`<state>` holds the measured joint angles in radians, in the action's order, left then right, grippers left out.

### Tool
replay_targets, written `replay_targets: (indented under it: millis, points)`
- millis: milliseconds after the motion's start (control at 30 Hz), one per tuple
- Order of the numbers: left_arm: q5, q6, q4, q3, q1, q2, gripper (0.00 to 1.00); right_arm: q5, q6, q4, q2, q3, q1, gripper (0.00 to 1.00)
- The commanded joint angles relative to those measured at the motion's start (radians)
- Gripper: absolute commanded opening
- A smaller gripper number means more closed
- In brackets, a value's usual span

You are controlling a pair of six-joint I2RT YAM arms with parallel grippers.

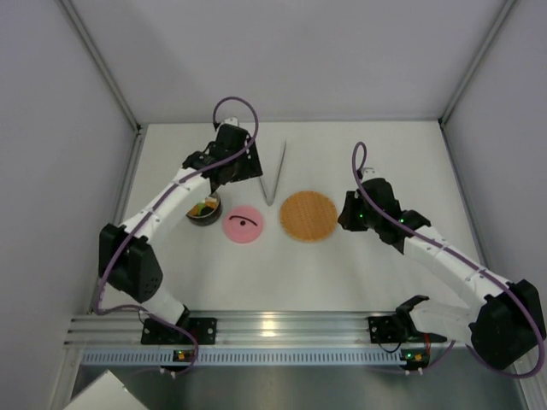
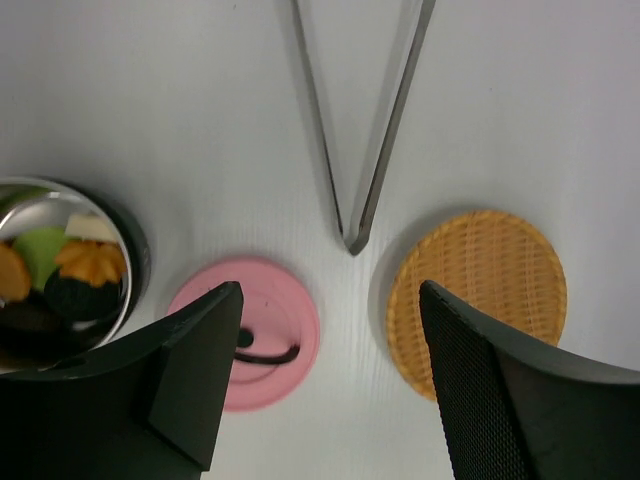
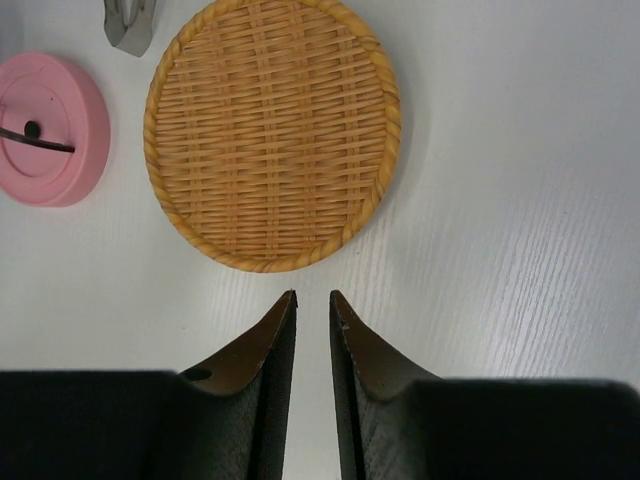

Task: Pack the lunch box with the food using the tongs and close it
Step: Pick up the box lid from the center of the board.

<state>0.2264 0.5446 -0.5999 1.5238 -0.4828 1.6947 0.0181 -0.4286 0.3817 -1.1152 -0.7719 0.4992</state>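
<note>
Lunch box, lid off, food inside, beside left end effector, spread wide; right end effector nearly together, empty.

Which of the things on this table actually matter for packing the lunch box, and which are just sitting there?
For the job:
- lunch box, open
- food, already inside it
- pink lid, flat on the table
- tongs, lying unheld

Just lying about:
- orange woven plate, with nothing on it
</note>
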Motion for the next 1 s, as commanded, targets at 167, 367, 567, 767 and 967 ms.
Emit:
replay_targets:
  millis: [167,367,567,767,967]
  points:
    - [0.048,0.173,0.035,-0.387,-0.049,-0.325,0.75,-0.009,0.013,-0.084,-0.018,-0.007,0.006,0.19]
    - [0.094,0.241,0.086,-0.522,-0.097,-0.369,0.73,-0.012,0.011,-0.081,-0.017,-0.013,0.007,0.18]
    - [0.113,0.304,0.16,-0.582,-0.109,-0.334,0.7,-0.003,0.017,-0.073,-0.011,-0.013,0.007,0.18]
    - [0.143,0.36,0.226,-0.591,-0.115,-0.276,0.69,-0.001,0.021,-0.072,-0.008,-0.006,0.006,0.18]
    - [0.191,0.431,0.265,-0.602,-0.122,-0.236,0.69,0.002,0.022,-0.07,-0.005,-0.003,0.006,0.18]
